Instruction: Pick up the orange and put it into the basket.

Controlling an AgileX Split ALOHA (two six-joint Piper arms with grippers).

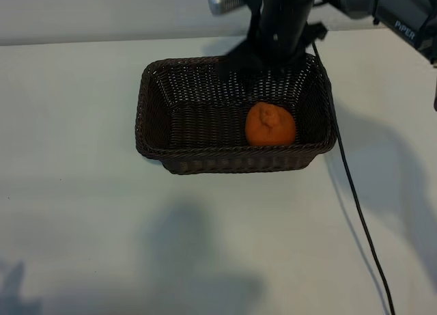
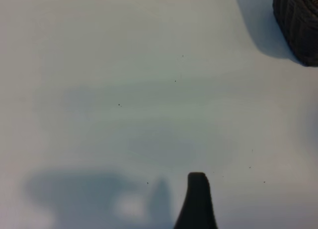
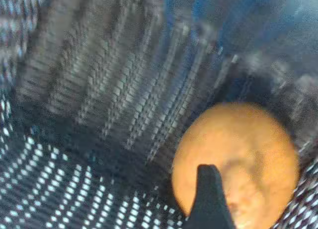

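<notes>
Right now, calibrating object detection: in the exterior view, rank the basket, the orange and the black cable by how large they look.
1. basket
2. black cable, long but thin, so unsure against the basket
3. orange

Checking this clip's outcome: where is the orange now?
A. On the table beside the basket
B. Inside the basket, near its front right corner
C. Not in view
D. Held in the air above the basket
B: the orange lies on the floor of the basket, against its near wall toward the right end, free of any tool.
</notes>
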